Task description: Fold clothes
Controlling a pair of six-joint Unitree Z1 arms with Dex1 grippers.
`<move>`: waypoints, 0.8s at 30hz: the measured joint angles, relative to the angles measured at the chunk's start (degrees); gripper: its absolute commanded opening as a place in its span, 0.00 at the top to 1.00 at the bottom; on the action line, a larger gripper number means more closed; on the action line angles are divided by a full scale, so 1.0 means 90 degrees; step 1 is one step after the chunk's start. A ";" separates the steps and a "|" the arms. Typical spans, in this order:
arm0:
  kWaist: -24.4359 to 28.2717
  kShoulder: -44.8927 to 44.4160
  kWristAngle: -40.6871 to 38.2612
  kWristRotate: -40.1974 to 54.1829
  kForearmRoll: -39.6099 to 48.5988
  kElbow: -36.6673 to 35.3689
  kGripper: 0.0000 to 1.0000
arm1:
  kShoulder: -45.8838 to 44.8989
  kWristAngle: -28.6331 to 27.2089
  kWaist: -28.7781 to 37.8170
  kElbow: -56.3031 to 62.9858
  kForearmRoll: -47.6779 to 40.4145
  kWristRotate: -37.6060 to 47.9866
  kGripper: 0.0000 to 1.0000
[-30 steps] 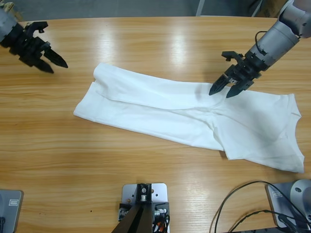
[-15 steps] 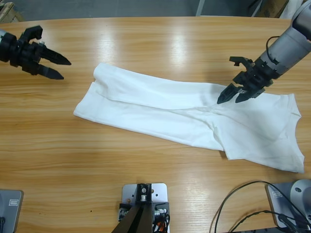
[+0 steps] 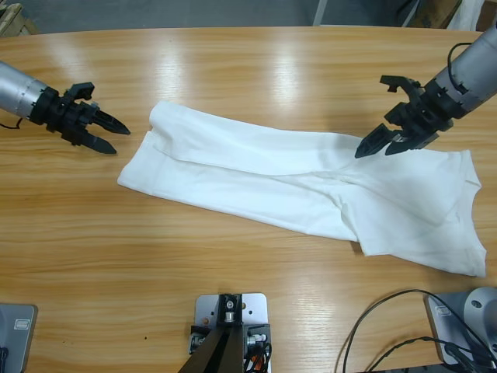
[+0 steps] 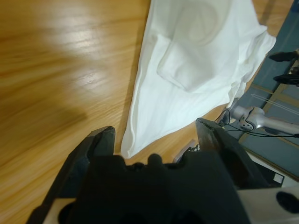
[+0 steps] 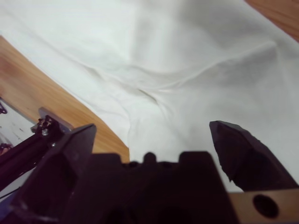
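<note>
- The wooden table (image 3: 256, 62) carried everything.
- The white T-shirt (image 3: 311, 190) lay flat across it, partly folded into a long band, spanning the space between the two grippers.
- The left gripper (image 3: 116, 137) hovered over bare wood with its jaws spread and nothing between them; the shirt's near end lay just beyond its fingertips, not touching.
- The right gripper (image 3: 374, 148) hung above the shirt's far edge, jaws parted and empty; creased cloth lay ahead of its fingers (image 5: 243, 149).
</note>
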 measured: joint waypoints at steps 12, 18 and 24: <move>-0.0803 0.0290 0.0559 -0.0898 0.0029 -0.0710 0.17 | -0.0296 -0.0036 0.0000 0.0000 0.0117 0.0000 0.00; -0.1076 0.0401 0.0695 -0.1150 0.0071 -0.0992 0.31 | -0.0331 -0.0039 -0.0006 0.0000 0.0149 0.0000 0.00; -0.1120 0.0529 0.0556 -0.1247 0.0116 -0.1122 0.31 | -0.0339 -0.0039 -0.0007 0.0000 0.0153 0.0000 0.00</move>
